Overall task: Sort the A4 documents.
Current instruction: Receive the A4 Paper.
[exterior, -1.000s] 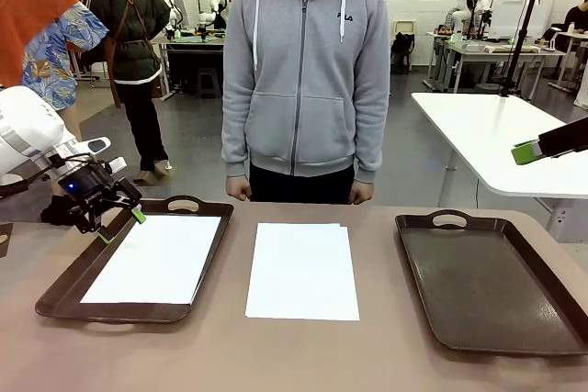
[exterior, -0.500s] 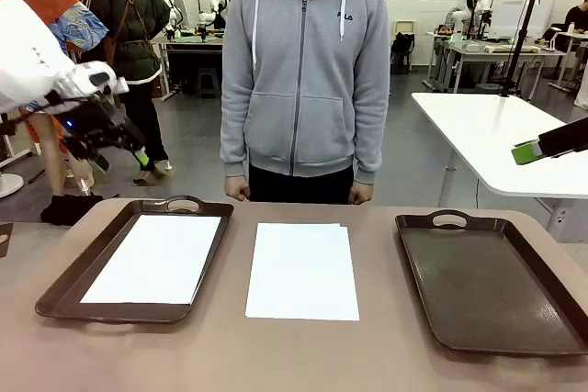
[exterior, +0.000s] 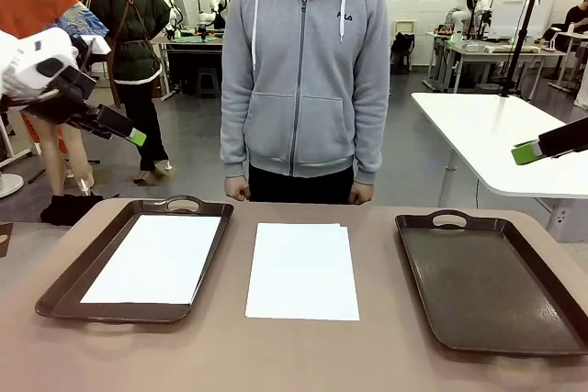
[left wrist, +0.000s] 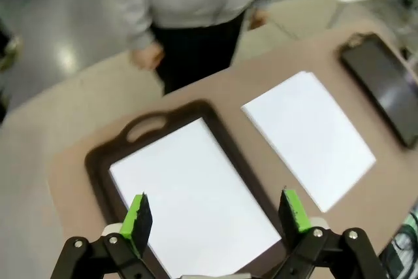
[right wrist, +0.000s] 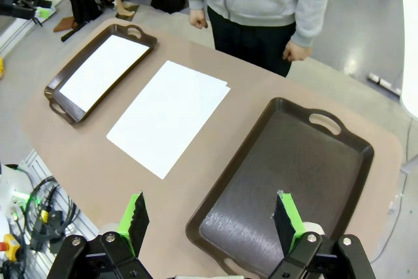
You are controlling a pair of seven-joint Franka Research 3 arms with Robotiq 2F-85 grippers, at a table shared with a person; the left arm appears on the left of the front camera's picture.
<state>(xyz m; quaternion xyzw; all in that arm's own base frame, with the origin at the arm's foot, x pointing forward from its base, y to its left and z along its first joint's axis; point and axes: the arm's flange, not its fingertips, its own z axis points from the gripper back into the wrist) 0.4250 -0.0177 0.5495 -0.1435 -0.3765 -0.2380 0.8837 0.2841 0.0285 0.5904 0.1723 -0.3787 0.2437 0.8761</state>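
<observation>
Sorting sheets: stack between my claws

Nearest me, the A4 documents [exterior: 301,271] lie mid-table, long axis pointing toward the person [exterior: 305,71]; one sheet [exterior: 156,259] rests in the left tray [exterior: 55,293]. Left gripper [exterior: 133,135] and right gripper [exterior: 524,151] hang high, jaws apart, empty; left looks nearer.

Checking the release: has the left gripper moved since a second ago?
Yes. The left gripper rose from the far rim of the left tray to well above it, open, leaving the A4 sheet inside.
</observation>
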